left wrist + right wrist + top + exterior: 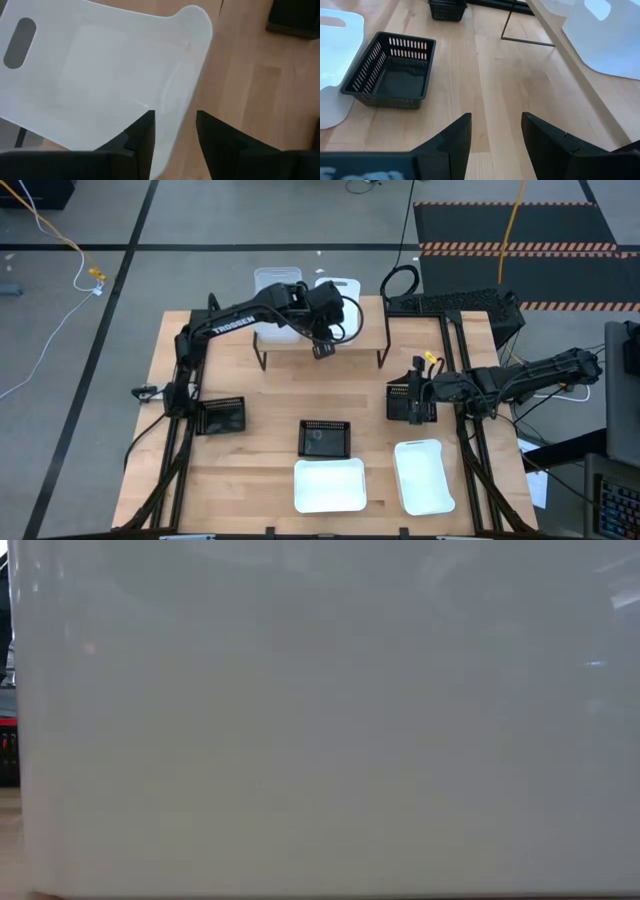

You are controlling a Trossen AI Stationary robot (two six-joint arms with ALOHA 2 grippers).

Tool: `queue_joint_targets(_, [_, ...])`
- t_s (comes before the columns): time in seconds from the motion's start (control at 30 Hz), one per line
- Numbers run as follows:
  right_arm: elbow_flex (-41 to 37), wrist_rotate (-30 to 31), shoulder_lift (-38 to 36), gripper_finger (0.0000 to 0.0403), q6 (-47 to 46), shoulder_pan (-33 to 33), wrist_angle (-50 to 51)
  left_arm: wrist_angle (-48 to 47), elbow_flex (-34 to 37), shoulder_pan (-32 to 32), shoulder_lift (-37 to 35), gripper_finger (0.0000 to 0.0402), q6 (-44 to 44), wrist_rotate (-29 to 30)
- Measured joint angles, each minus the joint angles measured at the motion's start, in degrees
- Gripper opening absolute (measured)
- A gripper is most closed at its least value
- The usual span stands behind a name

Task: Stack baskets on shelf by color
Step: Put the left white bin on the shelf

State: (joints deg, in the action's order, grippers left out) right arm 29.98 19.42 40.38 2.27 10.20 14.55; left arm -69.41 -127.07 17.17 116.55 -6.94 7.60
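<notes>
The left gripper (322,350) is hovering over the shelf (320,345), fingers parted around a white basket's (100,75) rim, possibly touching it. A clear basket is sitting alongside. The right gripper (412,402) is waiting open above a black basket (401,402).

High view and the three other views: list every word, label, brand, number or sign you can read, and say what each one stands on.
"TROSSEN": white letters along the left arm, read in the high view.
Right wrist view: pale marks on the right hand housing, too blurred to read.
Low and left wrist views: no text.
</notes>
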Motion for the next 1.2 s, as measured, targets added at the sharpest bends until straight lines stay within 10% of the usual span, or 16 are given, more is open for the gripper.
queue_joint_targets(0.6, [0.02,0.00,0.00,0.0169,3.15,-0.04,-0.28,-3.64,4.07,1.24,0.31,0.0009,5.73,1.71])
queue_joint_targets(1.2, [0.07,0.00,0.00,0.0169,3.36,-0.04,-1.10,-14.49,4.10,1.07,-0.59,0.0013,2.40,0.84])
